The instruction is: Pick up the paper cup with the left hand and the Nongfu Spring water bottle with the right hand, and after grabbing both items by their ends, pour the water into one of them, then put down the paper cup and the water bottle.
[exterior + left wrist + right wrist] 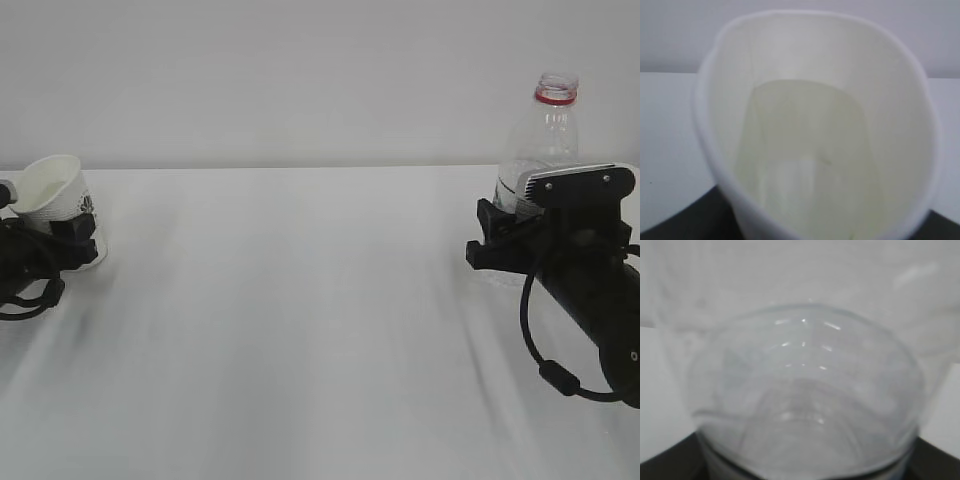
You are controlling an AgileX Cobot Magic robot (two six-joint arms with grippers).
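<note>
White paper cup [55, 195], tilted, at 9 o'clock; capless clear bottle [545, 135], red-ringed, at 3 o'clock. Both clamped in jaws.

The paper cup [60, 197] at the left looks matt white; the Nongfu Spring water bottle [545, 130] at the right is clear, glossy plastic; the table [300, 320] is smooth white.

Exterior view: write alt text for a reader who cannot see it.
On a white table, the left gripper clasps a tilted white paper cup at far left, while the right gripper clasps an upright, capless clear water bottle at far right.
</note>
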